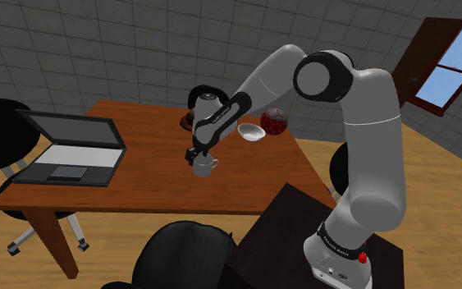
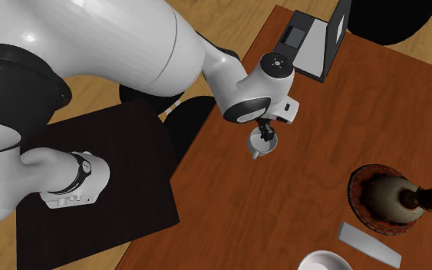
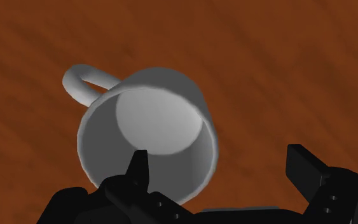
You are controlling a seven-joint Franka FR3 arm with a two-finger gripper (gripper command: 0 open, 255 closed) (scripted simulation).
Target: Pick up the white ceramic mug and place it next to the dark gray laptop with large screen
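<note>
Your gripper (image 3: 217, 158) is spread and straddles the rim of the pale grey-white mug (image 3: 147, 130). One finger (image 3: 138, 170) dips inside the mug's mouth. The other (image 3: 306, 167) stands outside the wall, with bare table showing between it and the mug, so nothing is pinched. You can't tell whether the inside finger touches the wall.

The mug's handle points away from the gripper, on the inside finger's side. The mug stands upright right under the fingertips, on the reddish-brown wooden table (image 1: 147, 181).

The open dark grey laptop (image 1: 69, 152) sits on the same table with its screen raised, well apart from the gripper toward the shoulder view's left. A white bowl (image 1: 252, 132) is near the gripper on the shoulder view's right, and a red round object (image 1: 274, 121) lies just past it.

In the second exterior view, a dark-rimmed round plate (image 2: 354, 195) carries a pale bottle-shaped vessel (image 2: 390, 195), and a flat grey slab (image 2: 369, 242) lies beside the plate. All three are well apart from the gripper.

A black chair (image 1: 180, 254) stands at the table edge nearest the stand.
</note>
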